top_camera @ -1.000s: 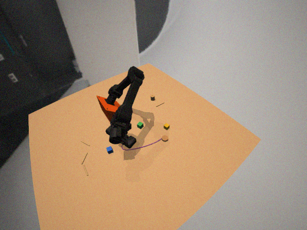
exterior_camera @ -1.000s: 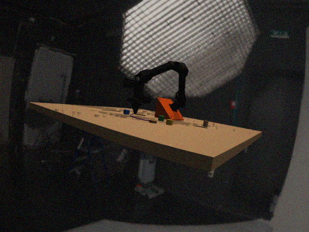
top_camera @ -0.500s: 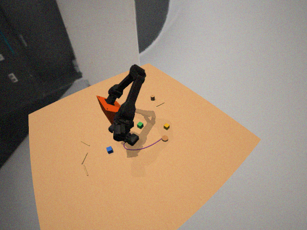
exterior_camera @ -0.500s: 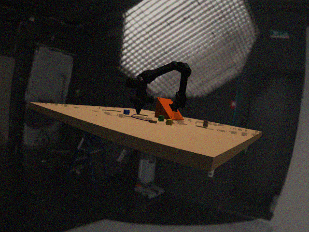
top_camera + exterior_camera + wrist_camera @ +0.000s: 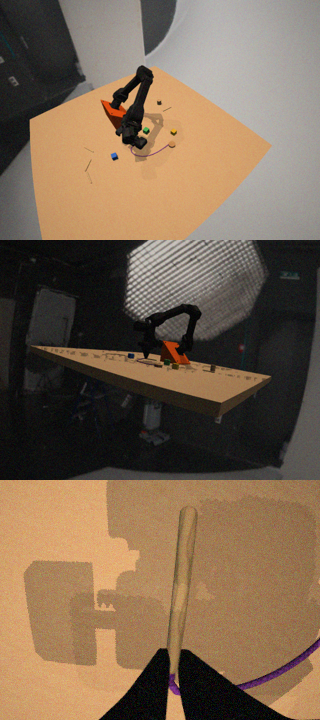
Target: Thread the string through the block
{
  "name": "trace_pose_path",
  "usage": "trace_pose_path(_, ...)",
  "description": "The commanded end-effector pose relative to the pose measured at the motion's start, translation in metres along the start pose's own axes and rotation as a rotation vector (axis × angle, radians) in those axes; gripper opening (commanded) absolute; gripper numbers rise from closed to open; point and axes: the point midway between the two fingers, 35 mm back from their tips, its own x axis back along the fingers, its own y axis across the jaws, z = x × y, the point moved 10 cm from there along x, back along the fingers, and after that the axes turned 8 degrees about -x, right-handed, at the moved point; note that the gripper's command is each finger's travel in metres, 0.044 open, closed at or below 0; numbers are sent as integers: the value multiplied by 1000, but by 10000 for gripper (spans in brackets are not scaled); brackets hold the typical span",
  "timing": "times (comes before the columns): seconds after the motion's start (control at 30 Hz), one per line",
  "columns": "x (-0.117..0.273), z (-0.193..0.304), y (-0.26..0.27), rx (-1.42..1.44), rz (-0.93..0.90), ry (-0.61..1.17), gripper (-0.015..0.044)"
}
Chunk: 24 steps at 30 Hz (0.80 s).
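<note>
My gripper (image 5: 146, 357) (image 5: 172, 656) is shut on the wooden stick (image 5: 185, 560), close to its string end. The stick points away from the fingertips in the wrist view, its far end free. The purple string (image 5: 144, 156) (image 5: 280, 674) leaves that end and curves across to the round wooden button (image 5: 171, 144) (image 5: 158, 365). The fingertips are low over the table; a gap below the stick is hard to judge. In the top view the hand hides them. I cannot make out a block with a hole in any view; a small brown upright piece (image 5: 159, 102) (image 5: 212, 368) shows no visible hole.
A blue cube (image 5: 114, 156) (image 5: 131, 355), a green cube (image 5: 146, 130) (image 5: 166, 362) and a yellow cube (image 5: 173, 132) (image 5: 175, 366) lie around the hand. Several loose sticks lie about, one (image 5: 167, 109) near the brown piece. The orange arm base (image 5: 113, 111) (image 5: 170, 349) stands behind.
</note>
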Motion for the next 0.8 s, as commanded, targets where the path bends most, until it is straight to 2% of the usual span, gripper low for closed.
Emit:
trace_pose_path(0.0,-1,-7,2,-2,0,-4,0)
trace_pose_path(0.77,-1,-36,8,-2,0,-6,0)
